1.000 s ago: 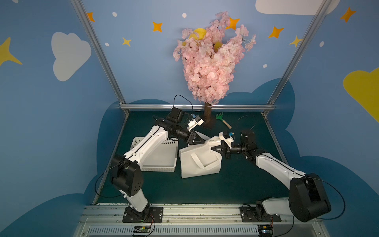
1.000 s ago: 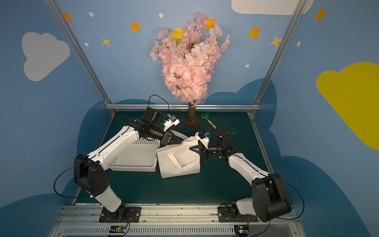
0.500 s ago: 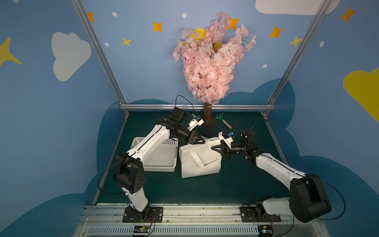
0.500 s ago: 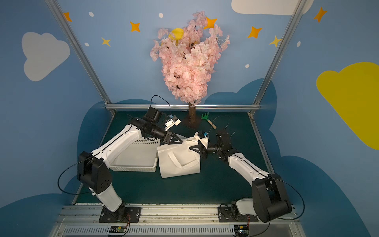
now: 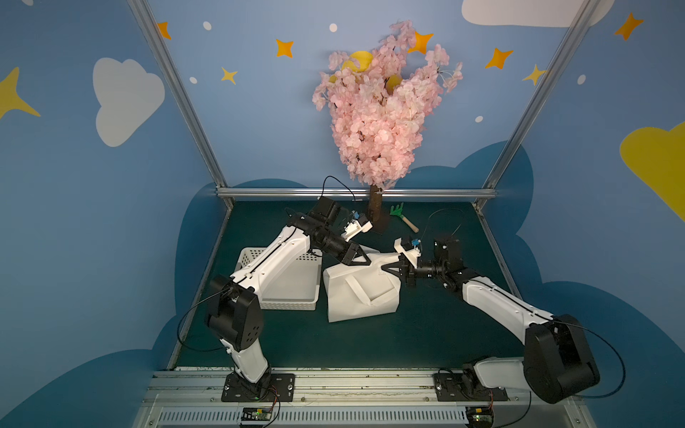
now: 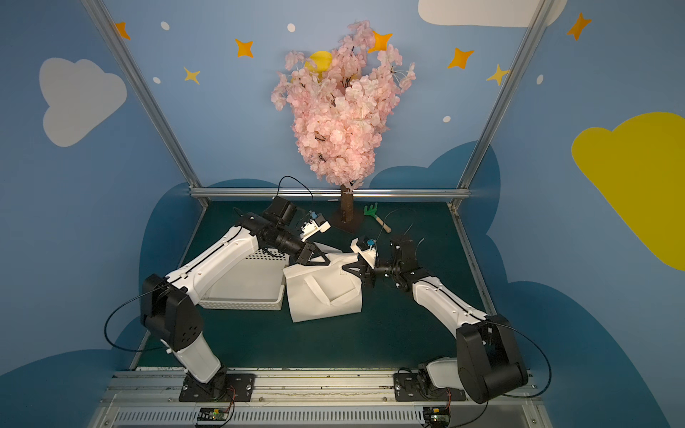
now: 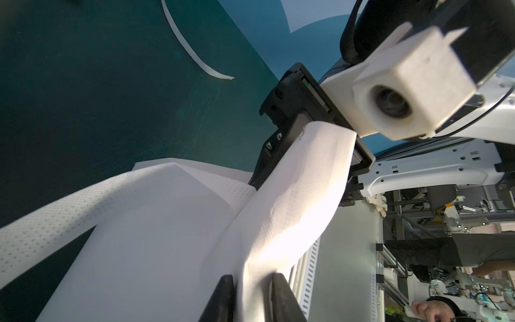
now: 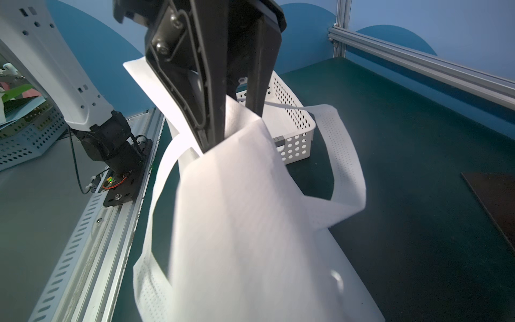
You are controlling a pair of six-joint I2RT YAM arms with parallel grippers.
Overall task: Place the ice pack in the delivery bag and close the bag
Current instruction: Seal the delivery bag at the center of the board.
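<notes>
One grip, no ice pack: the bag [image 5: 361,296] stands crumpled near the middle of the table [image 5: 426,333], just beside the basket [image 5: 293,305]. Right gripper pinches white fabric at the bag's top edge, left gripper's jaws part open around it from the opposite side. Judged stage: opening the mouth, packing not begun. Ice pack appears in no view. Left arm covers part of the basket floor, so its contents are uncertain. Bag interior is hidden and no lining shows. Right wrist view is blurred on the fabric
</notes>
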